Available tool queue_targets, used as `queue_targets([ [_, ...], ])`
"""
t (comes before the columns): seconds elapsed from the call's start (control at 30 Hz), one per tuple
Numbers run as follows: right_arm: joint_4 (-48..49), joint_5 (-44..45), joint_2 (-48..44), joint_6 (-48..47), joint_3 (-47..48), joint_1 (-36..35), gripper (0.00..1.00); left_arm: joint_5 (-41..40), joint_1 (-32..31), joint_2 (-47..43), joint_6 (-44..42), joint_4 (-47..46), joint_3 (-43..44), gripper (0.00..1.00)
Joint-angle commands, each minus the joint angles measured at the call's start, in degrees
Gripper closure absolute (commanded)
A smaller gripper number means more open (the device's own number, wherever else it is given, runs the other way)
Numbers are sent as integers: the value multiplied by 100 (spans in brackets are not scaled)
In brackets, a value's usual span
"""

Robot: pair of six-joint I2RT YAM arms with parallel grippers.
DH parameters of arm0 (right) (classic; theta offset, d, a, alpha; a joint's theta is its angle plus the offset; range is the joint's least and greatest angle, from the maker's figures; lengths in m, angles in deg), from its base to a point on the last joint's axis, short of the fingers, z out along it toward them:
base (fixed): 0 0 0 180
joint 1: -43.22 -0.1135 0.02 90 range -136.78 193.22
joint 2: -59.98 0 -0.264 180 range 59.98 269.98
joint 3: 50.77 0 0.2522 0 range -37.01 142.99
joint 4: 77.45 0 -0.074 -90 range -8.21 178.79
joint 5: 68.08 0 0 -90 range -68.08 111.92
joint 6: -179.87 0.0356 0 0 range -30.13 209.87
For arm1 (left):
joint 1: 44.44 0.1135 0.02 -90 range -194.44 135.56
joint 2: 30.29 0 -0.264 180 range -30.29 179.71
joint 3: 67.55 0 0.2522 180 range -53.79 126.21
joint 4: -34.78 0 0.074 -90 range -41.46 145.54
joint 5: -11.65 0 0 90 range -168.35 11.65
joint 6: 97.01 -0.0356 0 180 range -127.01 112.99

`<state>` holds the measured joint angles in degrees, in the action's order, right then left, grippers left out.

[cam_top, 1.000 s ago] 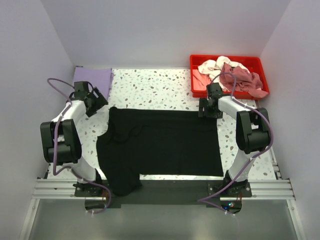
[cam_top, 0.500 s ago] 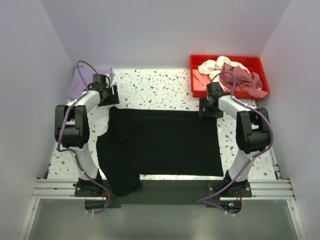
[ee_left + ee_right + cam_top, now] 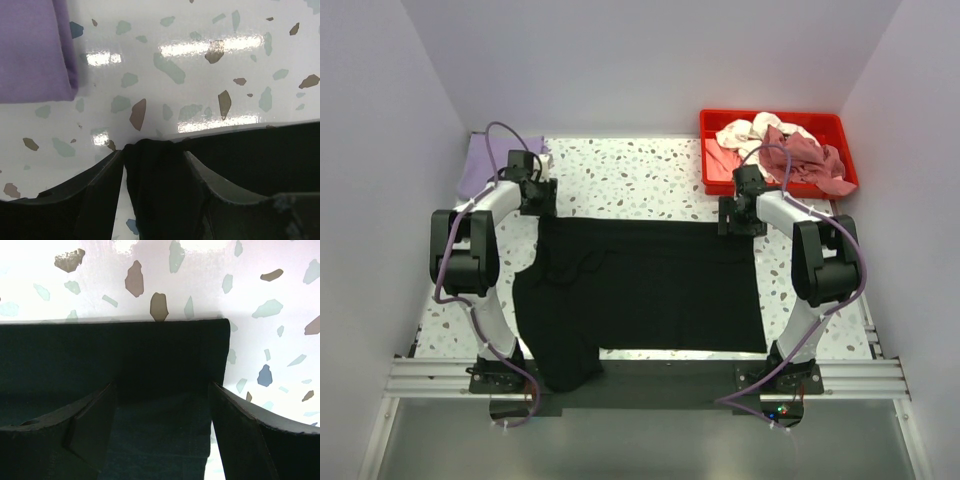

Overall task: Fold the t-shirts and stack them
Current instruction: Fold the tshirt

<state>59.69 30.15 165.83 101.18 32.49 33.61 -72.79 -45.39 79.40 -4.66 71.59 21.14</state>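
Note:
The large black t-shirt lies spread flat across the table, its left sleeve bunched toward the near left. My left gripper is at its far left corner. In the left wrist view the left gripper is open around a bunched fold of the black t-shirt, with a sliver of table showing beside the left finger. My right gripper is at the far right corner. In the right wrist view the right gripper is open and straddles the flat corner of the black t-shirt.
A lavender t-shirt lies folded at the far left, and the lavender t-shirt also shows in the left wrist view. The red tray at the far right holds crumpled white, dusty-rose and pale pink shirts.
My left arm swung right from beside the lavender shirt to the black shirt's far left corner, and its jaws narrowed around the cloth. The right arm stayed put.

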Motion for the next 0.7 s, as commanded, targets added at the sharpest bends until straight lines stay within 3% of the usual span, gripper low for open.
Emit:
queue_targets([
  [0.0,-25,187,103,-76,117,29,24,322,-10,-62,-200,59,12,46],
  [0.2,-17,205,86,-76,108,38,24,183,-37,17,-200,121,-119,56],
  [0.53,-34,144,24,-41,64,73,24,-134,-28,-17,124,86,3,100],
  [0.67,-43,153,42,-33,55,82,25,-108,42,-351,730,-81,-84,100],
])
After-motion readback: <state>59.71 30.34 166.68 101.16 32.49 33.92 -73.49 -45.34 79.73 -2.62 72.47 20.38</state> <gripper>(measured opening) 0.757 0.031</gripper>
